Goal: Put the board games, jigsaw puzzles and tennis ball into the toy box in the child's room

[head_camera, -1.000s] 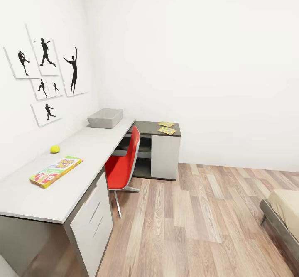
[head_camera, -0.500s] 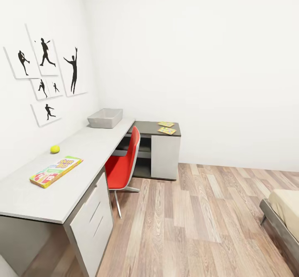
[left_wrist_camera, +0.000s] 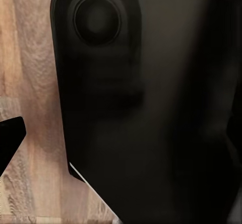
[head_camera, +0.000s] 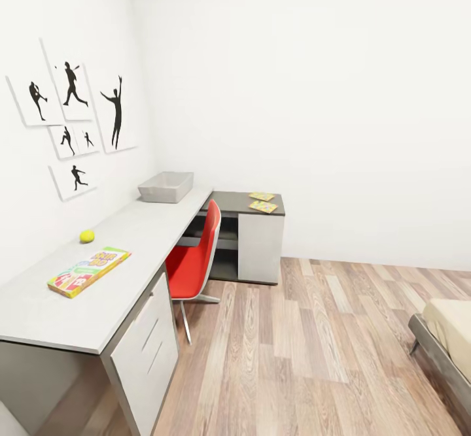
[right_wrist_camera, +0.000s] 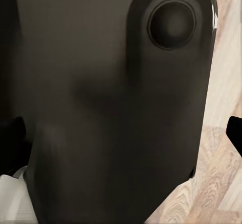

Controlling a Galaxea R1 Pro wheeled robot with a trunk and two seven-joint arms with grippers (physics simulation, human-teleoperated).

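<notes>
At the far end of the table (head_camera: 140,227), by the wall, I see the toy box (head_camera: 166,185), nothing visible inside it from my angle

On the near stretch of tabletop a board game (head_camera: 88,270) lies flat with the tennis ball (head_camera: 87,235) just beyond it near the wall edge; two jigsaw puzzles (head_camera: 262,202) sit on the dark corner section, the bed (head_camera: 451,338) corner at far right. Both wrist cameras face dark robot body over wood floor (head_camera: 314,344), so I cannot tell either gripper's opening
</notes>
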